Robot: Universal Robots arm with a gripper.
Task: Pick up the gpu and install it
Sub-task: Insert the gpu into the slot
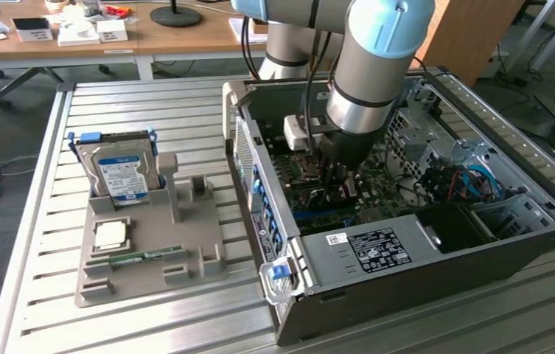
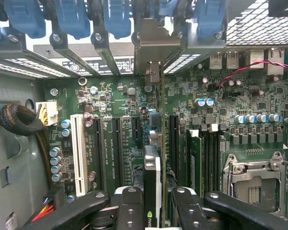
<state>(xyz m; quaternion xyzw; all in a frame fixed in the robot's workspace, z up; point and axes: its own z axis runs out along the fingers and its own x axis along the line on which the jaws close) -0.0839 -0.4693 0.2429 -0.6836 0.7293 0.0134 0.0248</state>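
The gpu (image 2: 152, 172) is pinched edge-on between the jaws, which are closed against its two faces. It is held upright inside the open case (image 1: 424, 287), over the motherboard (image 2: 110, 103) and in line with the black slots (image 2: 116, 143), with its far end toward the blue latches (image 2: 72, 19). Whether its lower edge is touching a slot cannot be told. The arm (image 1: 371, 66) is seen reaching down into the case. On the desk (image 1: 32, 310), at the exterior view's left, a hard drive (image 1: 120, 177) is stood in a grey holder (image 1: 198, 251), and a RAM stick (image 1: 145, 256) is laid in it.
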